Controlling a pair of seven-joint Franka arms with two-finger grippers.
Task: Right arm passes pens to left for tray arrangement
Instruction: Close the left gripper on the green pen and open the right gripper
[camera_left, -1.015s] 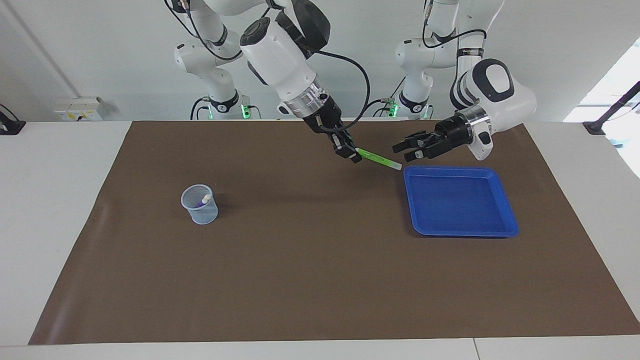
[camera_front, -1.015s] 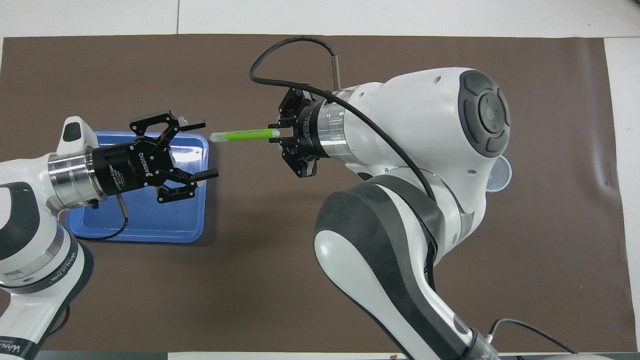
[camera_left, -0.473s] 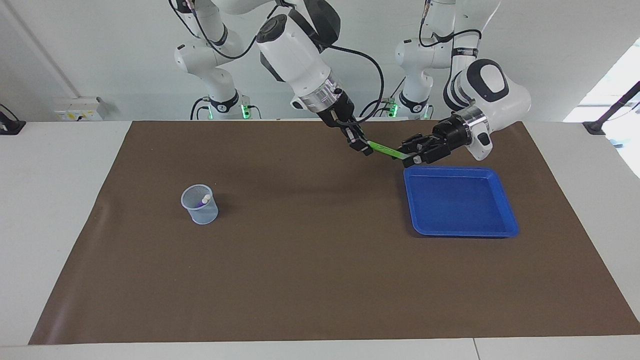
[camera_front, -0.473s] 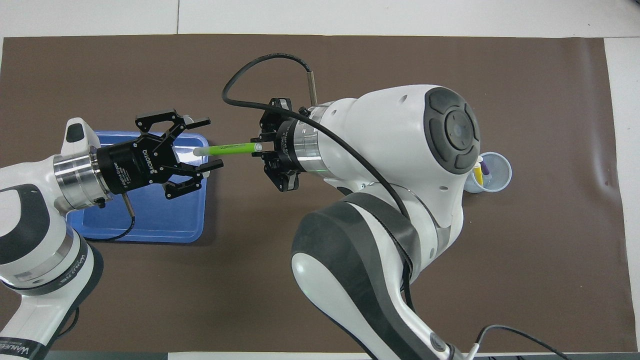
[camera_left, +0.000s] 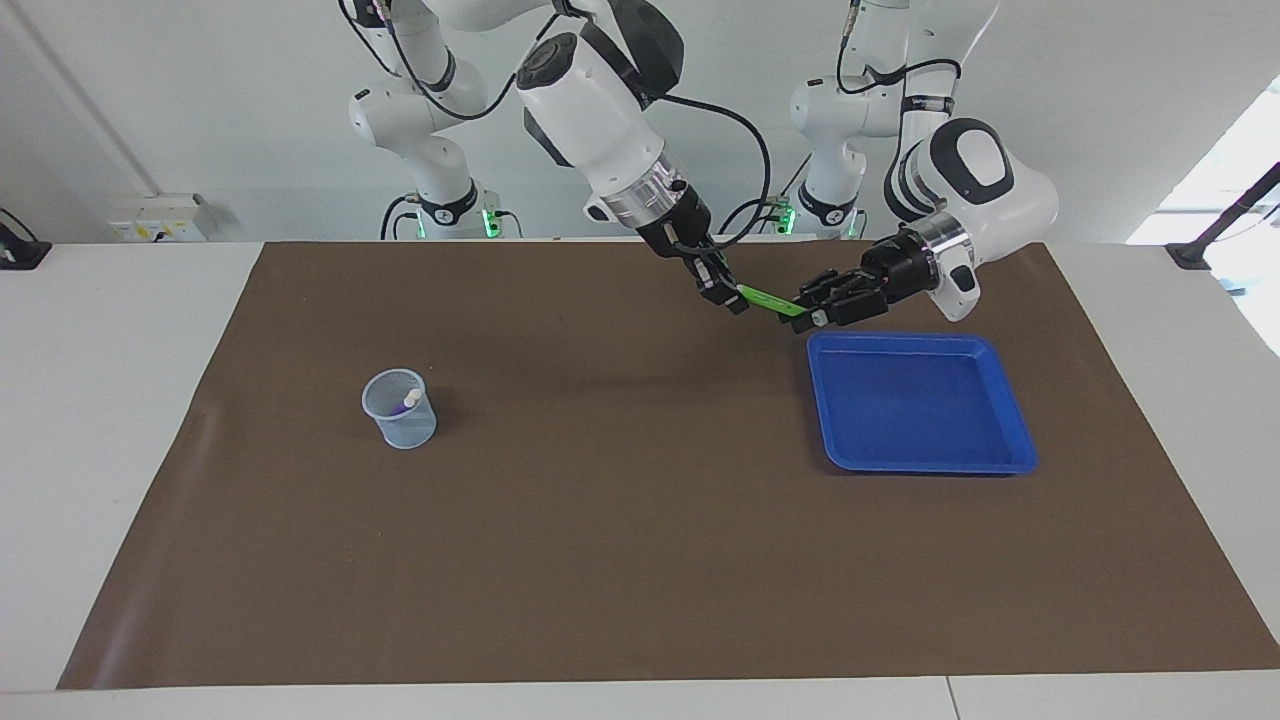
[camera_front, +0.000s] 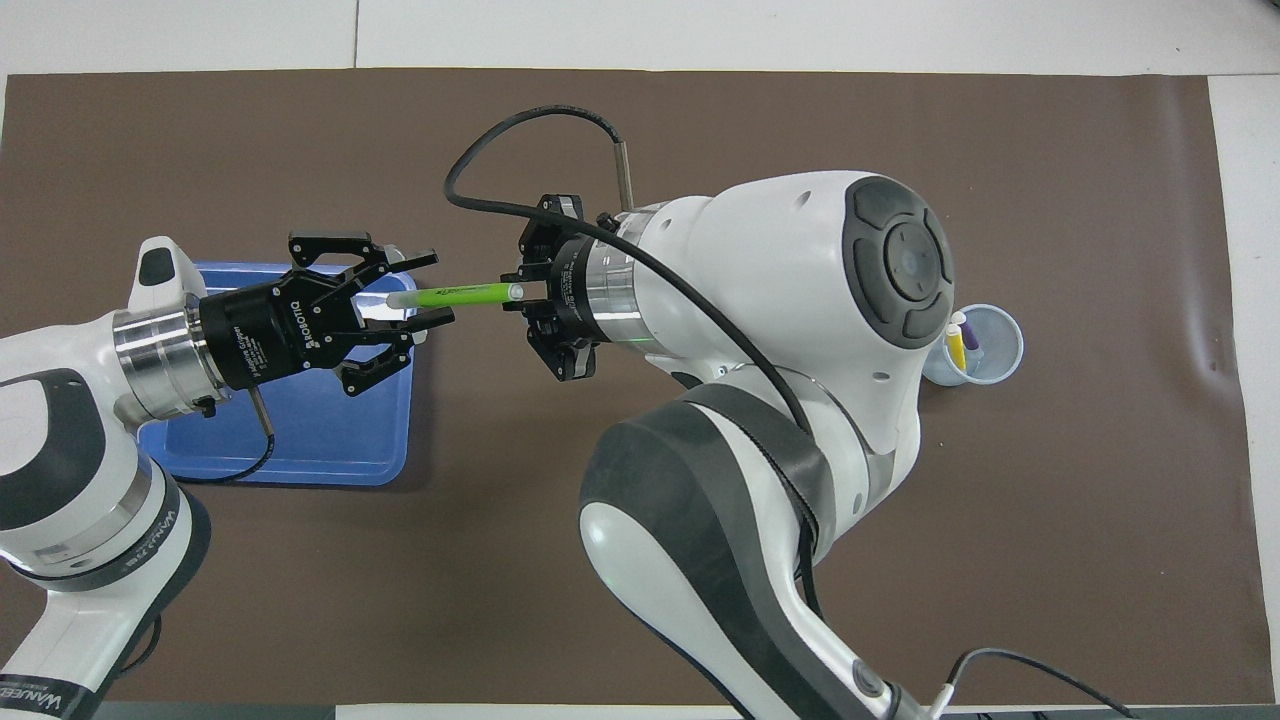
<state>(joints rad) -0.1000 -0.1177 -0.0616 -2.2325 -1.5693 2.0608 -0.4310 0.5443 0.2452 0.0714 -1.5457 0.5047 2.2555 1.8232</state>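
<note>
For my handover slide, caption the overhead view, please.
Right gripper presents the green pen to the left gripper above the blue tray.

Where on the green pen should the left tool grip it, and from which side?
Grip the green pen at its free whitish end, coming in along its length from over the tray; the right tool holds the other end, higher up.

Both claws crowd air above tray (camera_left: 1015, 420) edge; cup (camera_left: 399, 408) sole mat (camera_left: 640, 560) obstacle.

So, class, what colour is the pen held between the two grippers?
Bright green pen with a whitish tip; clearest in the overhead view.
</note>
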